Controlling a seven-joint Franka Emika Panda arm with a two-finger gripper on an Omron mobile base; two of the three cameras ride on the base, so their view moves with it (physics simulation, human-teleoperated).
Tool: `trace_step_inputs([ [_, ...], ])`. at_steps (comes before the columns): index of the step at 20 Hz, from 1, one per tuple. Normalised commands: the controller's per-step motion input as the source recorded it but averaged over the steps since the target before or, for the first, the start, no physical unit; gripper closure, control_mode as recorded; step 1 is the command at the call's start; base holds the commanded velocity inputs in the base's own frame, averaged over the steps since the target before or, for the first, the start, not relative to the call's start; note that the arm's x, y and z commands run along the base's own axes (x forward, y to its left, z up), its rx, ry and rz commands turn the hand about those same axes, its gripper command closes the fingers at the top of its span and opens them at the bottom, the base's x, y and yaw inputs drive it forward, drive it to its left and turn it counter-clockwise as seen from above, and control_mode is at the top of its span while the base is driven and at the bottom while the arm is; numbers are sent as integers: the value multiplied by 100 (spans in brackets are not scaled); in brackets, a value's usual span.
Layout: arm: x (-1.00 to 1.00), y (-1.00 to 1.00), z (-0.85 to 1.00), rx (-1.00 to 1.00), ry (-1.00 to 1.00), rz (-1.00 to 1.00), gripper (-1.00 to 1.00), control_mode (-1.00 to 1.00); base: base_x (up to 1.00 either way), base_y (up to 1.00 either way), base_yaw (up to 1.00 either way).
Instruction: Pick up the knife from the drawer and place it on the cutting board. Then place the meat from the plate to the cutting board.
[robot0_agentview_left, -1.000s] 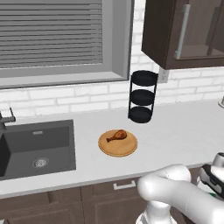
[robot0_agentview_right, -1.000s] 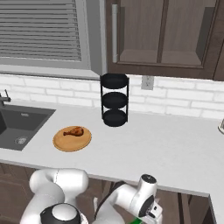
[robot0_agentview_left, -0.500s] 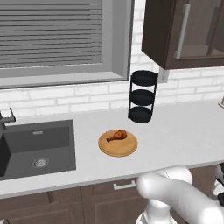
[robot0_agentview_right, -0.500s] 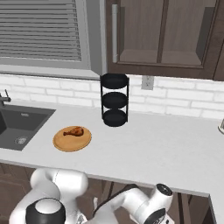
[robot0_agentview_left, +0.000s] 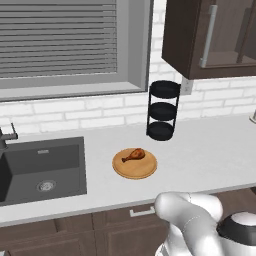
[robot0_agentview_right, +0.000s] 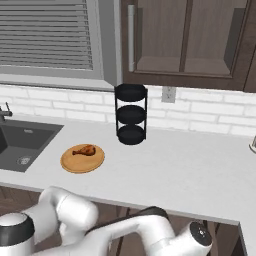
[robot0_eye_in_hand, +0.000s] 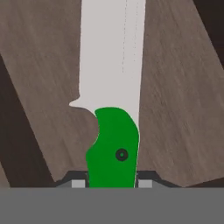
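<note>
In the hand view the knife (robot0_eye_in_hand: 114, 148) lies lengthwise, its green handle toward me and its pale blade running away over a brown wood-grained surface (robot0_eye_in_hand: 175, 109). That surface is the drawer floor, not the cutting board. My gripper (robot0_eye_in_hand: 111, 183) is shut on the handle, one fingertip (robot0_eye_in_hand: 78, 183) pressed against each side. On the counter the round tan plate (robot0_agentview_left: 146, 171) (robot0_agentview_right: 95, 162) holds the meat (robot0_agentview_left: 134, 155) (robot0_agentview_right: 84, 150), a small drumstick. My arm (robot0_agentview_left: 200, 225) (robot0_agentview_right: 150, 235) reaches down below the counter's front edge.
A black three-tier rack (robot0_agentview_left: 162, 110) (robot0_agentview_right: 131, 114) stands against the brick wall behind the plate. A dark sink (robot0_agentview_left: 42, 165) (robot0_agentview_right: 20, 142) is set into the counter on the left. Dark wall cabinets (robot0_agentview_left: 210, 35) hang above, and cabinet fronts run under the counter edge.
My arm has sunk lower in front of the counter, taking the hand down out of both base views. Plate, meat and rack have not moved.
</note>
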Motion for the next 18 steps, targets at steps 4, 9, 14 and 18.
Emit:
trace_step_inputs([
  [4,-47,38,100,0,-28,0,100,-100,0,0,0],
  [9,8,79,100,0,-25,0,100,-100,0,0,0],
  [14,46,100,72,0,-4,0,100,-100,0,0,0],
  [18,64,82,76,-3,12,0,100,-100,0,0,0],
])
